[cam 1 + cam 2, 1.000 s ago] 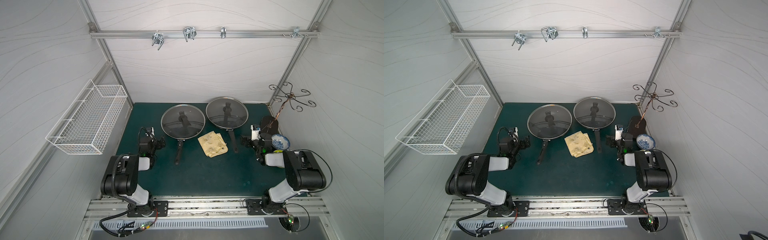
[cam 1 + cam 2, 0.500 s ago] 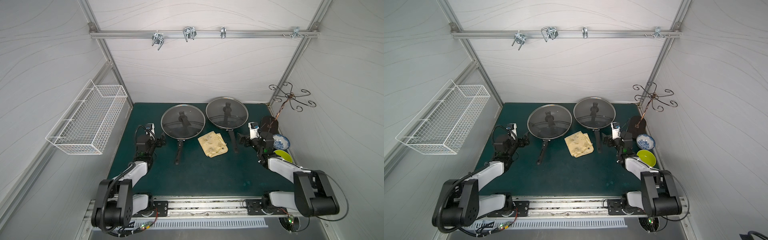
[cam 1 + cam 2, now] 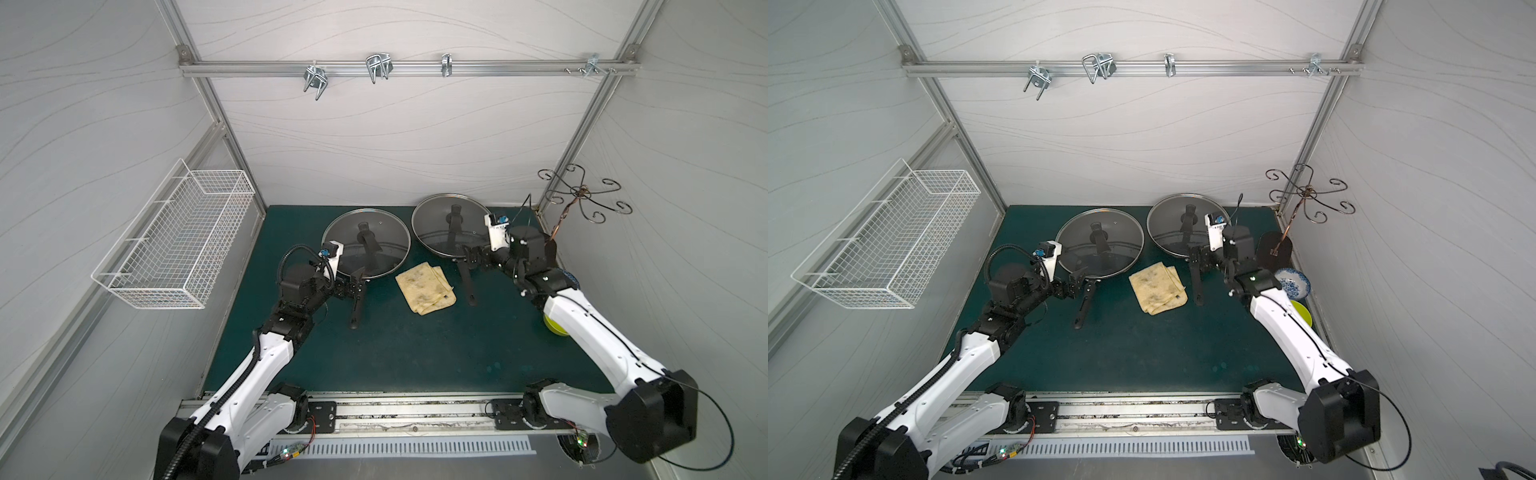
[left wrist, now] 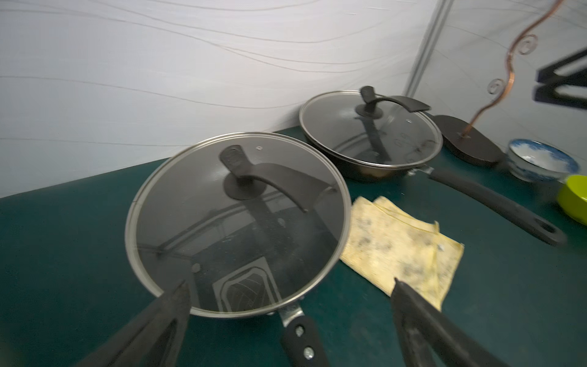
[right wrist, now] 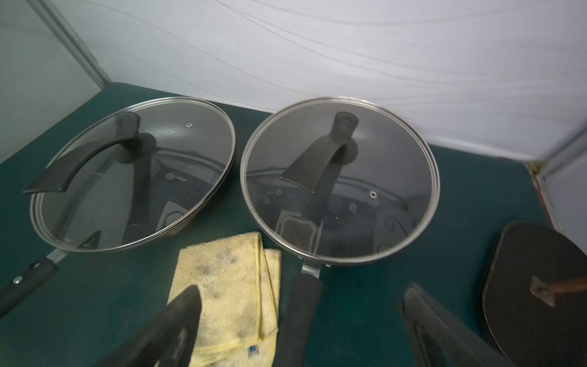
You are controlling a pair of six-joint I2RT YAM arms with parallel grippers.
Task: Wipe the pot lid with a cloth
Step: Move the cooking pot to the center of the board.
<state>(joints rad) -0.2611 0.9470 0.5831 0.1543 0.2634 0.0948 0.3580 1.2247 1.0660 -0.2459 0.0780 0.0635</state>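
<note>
Both arms have stretched forward; left gripper (image 3: 356, 286) and right gripper (image 3: 471, 258) flank the stained yellow cloth (image 3: 424, 289), jaws wide, empty. It lies flat just before left glass lid (image 3: 366, 243) and right glass lid (image 3: 451, 224). Only the right wrist view shows its blue tag (image 5: 252, 349).

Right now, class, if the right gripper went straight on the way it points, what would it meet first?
Most likely the right glass lid; that pan's handle lies below the jaws of the open right gripper. How high the gripper is above the handle is unclear.
</note>
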